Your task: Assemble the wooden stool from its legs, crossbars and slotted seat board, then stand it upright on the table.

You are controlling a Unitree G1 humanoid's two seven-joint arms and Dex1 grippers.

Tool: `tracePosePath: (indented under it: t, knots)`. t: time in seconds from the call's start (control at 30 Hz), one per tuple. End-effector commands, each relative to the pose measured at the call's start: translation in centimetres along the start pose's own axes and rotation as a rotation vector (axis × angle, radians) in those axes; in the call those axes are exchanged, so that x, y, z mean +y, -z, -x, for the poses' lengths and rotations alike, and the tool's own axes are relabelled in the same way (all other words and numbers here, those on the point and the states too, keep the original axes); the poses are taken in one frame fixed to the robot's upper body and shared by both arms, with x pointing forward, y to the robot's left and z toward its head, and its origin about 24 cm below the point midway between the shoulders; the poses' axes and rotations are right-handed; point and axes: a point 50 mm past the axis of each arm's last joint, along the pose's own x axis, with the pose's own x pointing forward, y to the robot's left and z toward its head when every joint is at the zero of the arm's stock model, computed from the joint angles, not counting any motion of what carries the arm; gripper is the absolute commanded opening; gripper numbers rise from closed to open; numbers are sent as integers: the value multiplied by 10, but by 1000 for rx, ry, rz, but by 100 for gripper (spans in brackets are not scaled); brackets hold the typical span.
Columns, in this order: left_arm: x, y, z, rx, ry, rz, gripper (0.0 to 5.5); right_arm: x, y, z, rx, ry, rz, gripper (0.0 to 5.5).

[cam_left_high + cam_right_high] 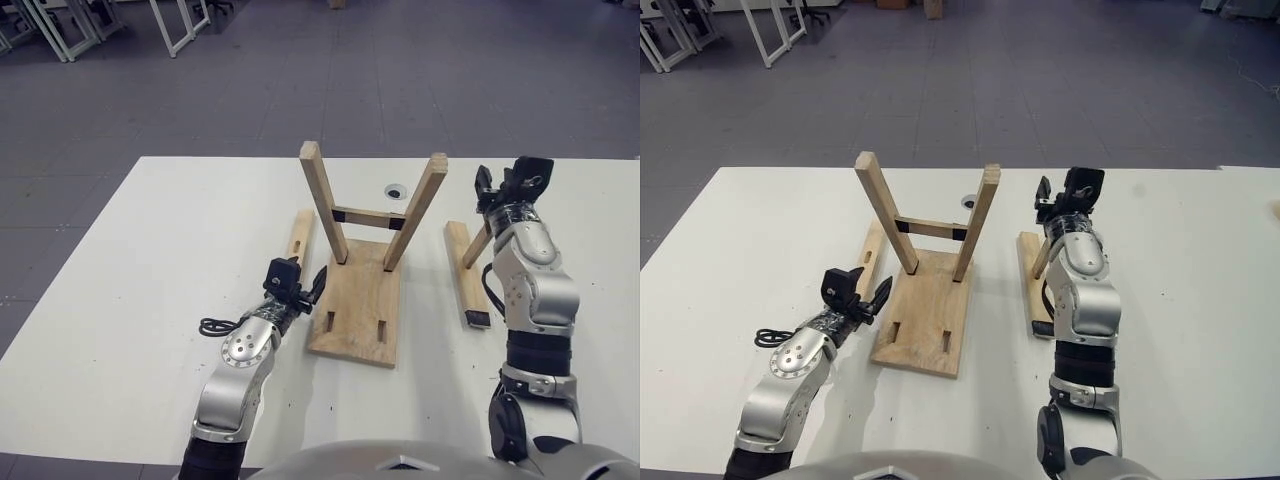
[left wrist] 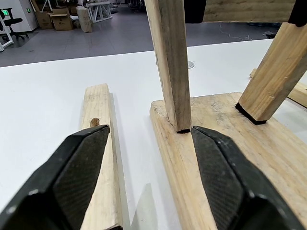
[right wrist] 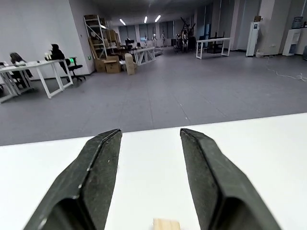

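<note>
While your left gripper (image 1: pixel 303 283) is hovering with its fingers spread wide at the left edge of the pale, flat wooden seat board (image 1: pixel 360 300), that board is lying in the middle of the white table (image 1: pixel 150 260). Two light square wooden legs (image 1: pixel 323 200) are standing in its far slots, splaying apart towards their tops, and a short wooden crossbar with black ends (image 1: pixel 368 217) is joining them. The two near slots are showing open.

A loose pale wooden leg piece (image 2: pixel 98 143) is lying flat just left of the board, and your left gripper is sitting over the gap between the two.

Your right gripper (image 1: pixel 512 180) is hanging well right of the standing legs, fingers wide apart and gripping nothing. Below it another wooden leg piece with a black end (image 1: pixel 465 270) is lying flat right of the board, with a thinner stick rising from it towards that gripper.

A coiled black cable (image 1: pixel 213 326) is lying beside your left arm.
</note>
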Motion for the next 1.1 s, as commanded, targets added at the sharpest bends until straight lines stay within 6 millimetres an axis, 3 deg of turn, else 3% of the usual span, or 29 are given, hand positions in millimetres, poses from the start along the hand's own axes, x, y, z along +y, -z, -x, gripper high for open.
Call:
tracePosePath:
  t: [0.03, 0.1, 0.2, 0.27, 0.43, 0.57, 0.63, 0.8, 0.93, 1.03, 1.1]
  knots:
    - [1, 3, 1, 13, -16, -3, 315, 8, -63, 24, -235, -60, 2, 269]
    - [1, 4, 3, 15, -24, 3, 315, 2, -47, 48, -155, -30, 27, 306]
    - [1, 6, 5, 18, -35, 9, 315, -4, 7, 98, 126, -18, 56, 365]
    - [2, 7, 7, 20, -39, 9, 315, -5, 36, 126, 293, -34, 65, 365]
    - [2, 7, 7, 26, -24, -3, 315, -20, 91, 159, 576, -22, 101, 365]
    - [3, 5, 7, 22, -21, -8, 315, -27, 110, 157, 636, -13, 133, 365]
    - [3, 4, 4, 21, -15, -9, 315, -27, 115, 146, 638, -22, 142, 365]
    - [2, 2, 1, 20, -9, -11, 315, -27, 117, 115, 610, -53, 165, 269]
    - [3, 3, 2, 23, -17, -2, 315, -35, 122, 120, 670, -42, 217, 201]
    - [6, 4, 6, 35, -19, 47, 315, -40, 112, 117, 648, -22, 187, 201]
    - [10, -1, 11, 47, 101, 135, 315, -56, 88, 103, 523, 24, 136, 201]
